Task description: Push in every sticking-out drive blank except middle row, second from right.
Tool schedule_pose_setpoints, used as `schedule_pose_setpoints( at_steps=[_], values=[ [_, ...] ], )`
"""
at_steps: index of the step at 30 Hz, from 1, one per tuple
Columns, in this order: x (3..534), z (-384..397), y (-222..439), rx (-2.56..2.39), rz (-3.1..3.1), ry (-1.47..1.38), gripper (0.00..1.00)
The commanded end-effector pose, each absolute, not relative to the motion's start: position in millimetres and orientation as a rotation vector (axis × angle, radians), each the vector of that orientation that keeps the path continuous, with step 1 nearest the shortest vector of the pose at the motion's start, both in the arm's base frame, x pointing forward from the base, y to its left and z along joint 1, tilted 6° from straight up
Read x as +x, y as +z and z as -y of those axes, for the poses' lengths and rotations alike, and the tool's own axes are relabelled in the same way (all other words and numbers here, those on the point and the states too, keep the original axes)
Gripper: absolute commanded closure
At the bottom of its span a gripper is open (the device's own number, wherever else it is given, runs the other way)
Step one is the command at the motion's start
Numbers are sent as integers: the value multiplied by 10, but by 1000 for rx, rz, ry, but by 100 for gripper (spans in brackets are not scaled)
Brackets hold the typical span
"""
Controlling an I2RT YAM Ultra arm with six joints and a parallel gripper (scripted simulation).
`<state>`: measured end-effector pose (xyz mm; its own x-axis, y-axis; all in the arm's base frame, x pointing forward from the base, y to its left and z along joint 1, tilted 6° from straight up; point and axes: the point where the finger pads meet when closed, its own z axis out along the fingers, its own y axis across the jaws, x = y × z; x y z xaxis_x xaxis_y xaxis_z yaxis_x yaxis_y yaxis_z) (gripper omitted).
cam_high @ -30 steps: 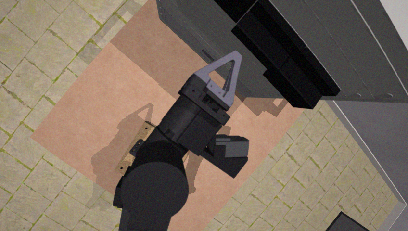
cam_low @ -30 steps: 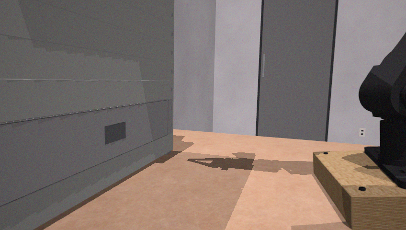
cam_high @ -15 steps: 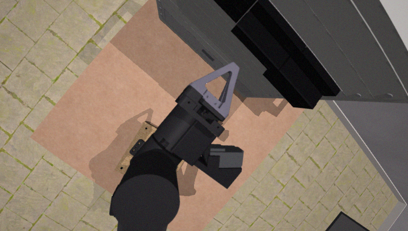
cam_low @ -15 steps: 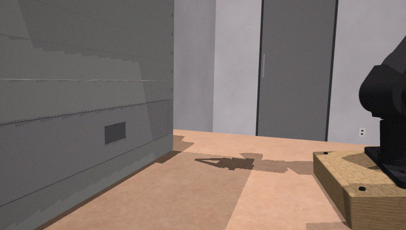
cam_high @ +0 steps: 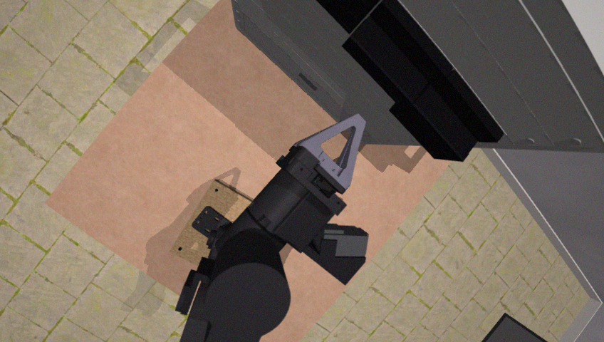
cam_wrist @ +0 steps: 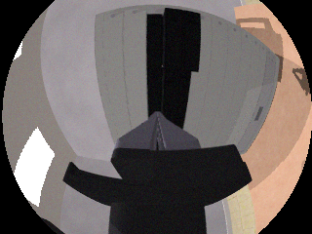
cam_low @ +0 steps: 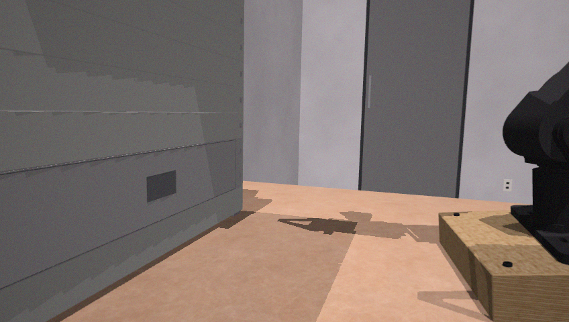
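A: Hand state?
B: We have the hand (cam_high: 360, 119) (cam_wrist: 157, 114) clenched, fingertips together, nothing gripped.

A: Where's the rack?
B: Our rack (cam_high: 483, 55) (cam_low: 99, 135) (cam_wrist: 112, 68) stands upright on the floor (cam_high: 127, 140) (cam_low: 239, 271) (cam_wrist: 273, 161), grey front facing our arm (cam_high: 250, 296) (cam_low: 555, 131). Small dark rectangle (cam_high: 308, 81) (cam_low: 161, 186) (cam_wrist: 258, 113) low on that front.

A: Blanks?
B: We see black blocks (cam_high: 381, 63) (cam_wrist: 181, 39) jutting from the front in top view. Another black block (cam_high: 436, 127) near the rack's side edge reaches further out than its neighbour. Too dark for us to count rows or columns. Can't tell which is the keep-out one, or which are latched.

A: Are we touching them?
B: No. In top view our fingertips sit short of the blocks, with a gap between. Wrist view has the tips pointing at the dark band, overlapping it on screen only.

A: Exterior view?
B: No blocks in it for us. We get the lower rack front, plus the arm on its wooden base (cam_high: 233, 204) (cam_low: 471, 227), well apart from the rack. Grey door (cam_low: 415, 99) and wall outlet (cam_low: 506, 184) behind.
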<state>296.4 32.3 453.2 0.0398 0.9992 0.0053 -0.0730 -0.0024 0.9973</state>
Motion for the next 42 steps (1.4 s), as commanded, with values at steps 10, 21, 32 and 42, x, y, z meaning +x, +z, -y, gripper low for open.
schedule_pose_setpoints(
  at_steps=[10,21,32,42],
  values=[
    [2880,21,4389,1144,-1110,1266,100],
    [2876,313,4196,1143,-1112,1264,100],
    [2959,600,3942,1177,-1128,1259,100],
    [2892,703,3940,1149,-1117,1262,100]
  ],
)
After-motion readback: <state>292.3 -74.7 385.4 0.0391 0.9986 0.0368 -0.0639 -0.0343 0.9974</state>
